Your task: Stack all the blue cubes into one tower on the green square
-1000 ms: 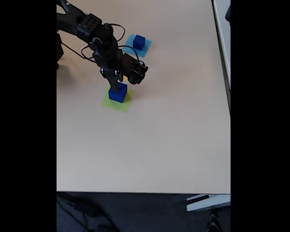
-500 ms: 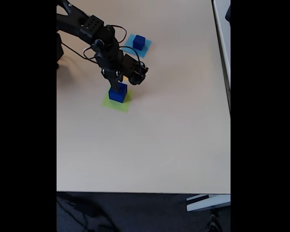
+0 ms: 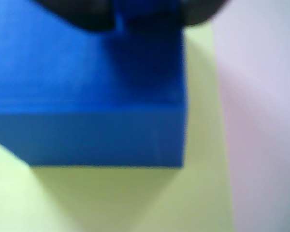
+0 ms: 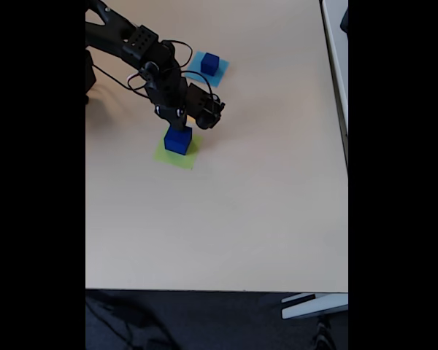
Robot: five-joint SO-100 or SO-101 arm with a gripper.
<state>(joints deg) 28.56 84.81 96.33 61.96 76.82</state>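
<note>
A dark blue cube [image 4: 177, 140] sits on the lime-green square [image 4: 177, 154]. Beyond that green square, a smaller dark blue cube [image 4: 209, 63] rests on a light blue square [image 4: 197, 69]. The arm [image 4: 142, 55] above the green square is black; the table [image 4: 241, 211] is plain pale beige.

Wrist view: strongly blurred. The large blue cube [image 3: 87, 92] runs off the left and top edges; two dark shapes at the top edge cover part of it, and the green square [image 3: 203, 145] is cut off below. Fixed view: the gripper [image 4: 177, 125] is too small to show its finger gap; the arm [image 4: 131, 44] leaves the picture at the left.
</note>
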